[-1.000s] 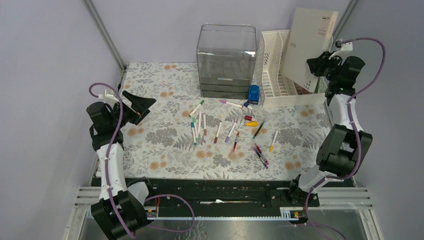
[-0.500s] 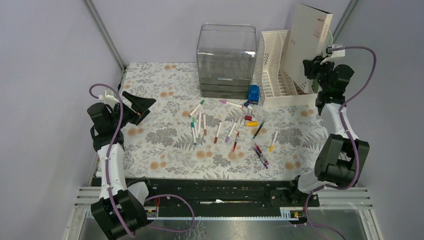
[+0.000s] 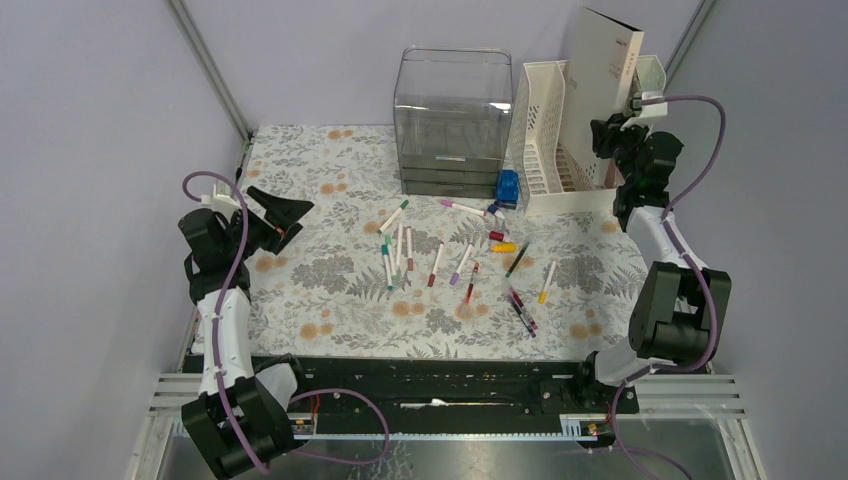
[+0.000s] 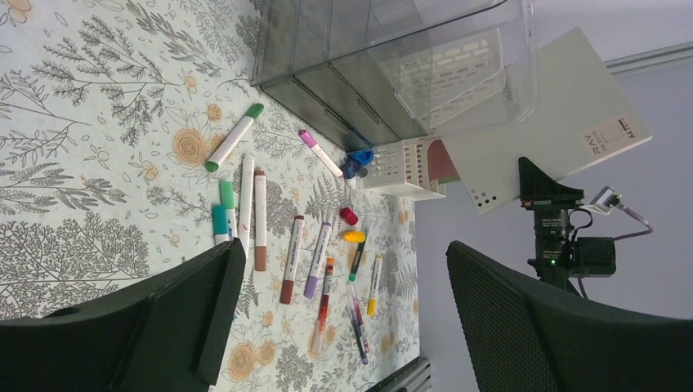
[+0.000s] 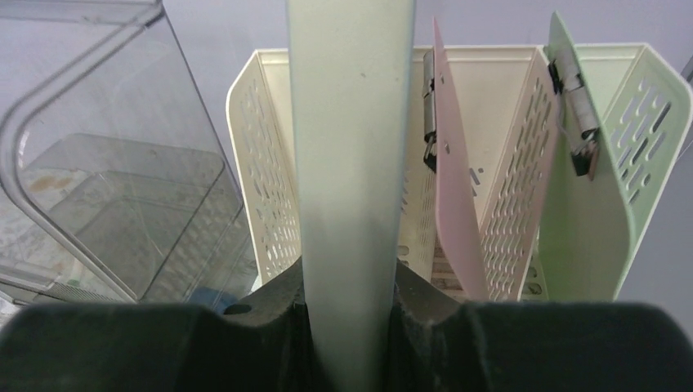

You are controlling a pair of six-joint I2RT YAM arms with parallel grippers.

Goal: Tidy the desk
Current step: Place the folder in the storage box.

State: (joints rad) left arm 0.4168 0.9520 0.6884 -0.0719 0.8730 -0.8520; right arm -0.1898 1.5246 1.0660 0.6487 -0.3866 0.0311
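The desk (image 3: 330, 290) wears a white cloth with grey ferns and orange flowers. Several markers (image 3: 440, 260) lie scattered at its middle. My right gripper (image 3: 607, 135) is shut on the spine of a tall pale book (image 3: 600, 70), held upright above the white file organizer (image 3: 545, 170). In the right wrist view the book (image 5: 351, 147) stands clamped between the fingers of that gripper (image 5: 350, 302), over the organizer's left slot (image 5: 261, 155). My left gripper (image 3: 283, 212) hovers open over the desk's left side. Through its wide jaws (image 4: 343, 249) I see the markers (image 4: 292, 257).
A clear drawer box (image 3: 452, 120) stands at the back centre, with a small blue object (image 3: 508, 187) beside it. A pink clipboard (image 5: 453, 188) and a green one (image 5: 584, 212) sit in the organizer's right slots. Grey walls close in on three sides.
My right arm has swung left with the book, bringing it more upright over the file organizer. The left arm has barely shifted.
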